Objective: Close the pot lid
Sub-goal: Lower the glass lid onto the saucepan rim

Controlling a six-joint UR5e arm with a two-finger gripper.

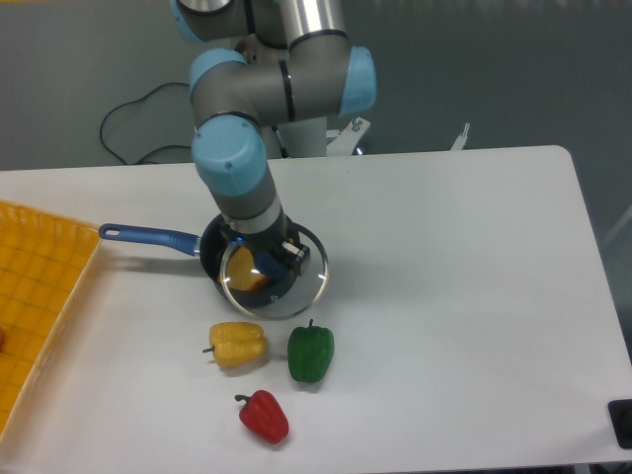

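We see the gripper (269, 259) of the grey-and-blue robot arm (237, 168) reaching down over the pot (212, 244), its jaws clamped on the dark knob of the glass lid (292, 288). The lid hangs tilted above the pot and overlaps most of its mouth, with its lower right edge jutting past the pot's rim toward the front of the table (464, 296). We cannot tell whether the lid touches the rim. Through the glass we make out a patch of something orange-yellow inside the pot; its shape is too hidden by the gripper and the lid for us to name it.

The pot sits left of the table's middle, and its long blue handle (146, 236) points left toward a yellow tray (39, 286) at the table's left edge. In front of the pot lie three peppers: a yellow pepper (237, 345) just in front, a green pepper (311, 354) beside it to the right, and a red pepper (263, 416) nearer the table's front edge, between the other two. Behind the pot, beyond the table's far edge, a black cable (138, 123) loops on the grey floor.
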